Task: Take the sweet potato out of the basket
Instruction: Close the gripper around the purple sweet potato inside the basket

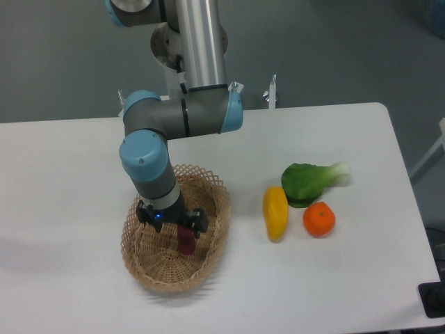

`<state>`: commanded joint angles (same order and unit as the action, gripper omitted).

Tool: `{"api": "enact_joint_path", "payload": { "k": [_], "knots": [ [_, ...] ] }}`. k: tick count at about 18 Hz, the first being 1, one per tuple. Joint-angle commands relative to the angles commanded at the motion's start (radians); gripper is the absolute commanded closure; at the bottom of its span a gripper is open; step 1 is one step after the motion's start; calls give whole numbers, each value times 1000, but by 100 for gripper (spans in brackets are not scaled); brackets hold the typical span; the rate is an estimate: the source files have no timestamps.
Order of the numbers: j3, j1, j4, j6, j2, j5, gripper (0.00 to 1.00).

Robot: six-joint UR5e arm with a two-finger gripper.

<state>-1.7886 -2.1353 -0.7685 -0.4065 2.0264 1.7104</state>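
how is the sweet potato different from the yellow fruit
The sweet potato is magenta-purple; the yellow fruit is yellow. The sweet potato lies in the basket, partly hidden under the gripper; the yellow fruit lies in plain view on the table. Both are oblong.
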Motion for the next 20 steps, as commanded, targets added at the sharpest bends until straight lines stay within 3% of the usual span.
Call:
{"api": "enact_joint_path", "payload": {
  "k": [19, 20],
  "knots": [
    [2, 2, 5, 6, 31, 43, 0],
    [5, 0, 5, 6, 34, 51, 4]
  ]
}}
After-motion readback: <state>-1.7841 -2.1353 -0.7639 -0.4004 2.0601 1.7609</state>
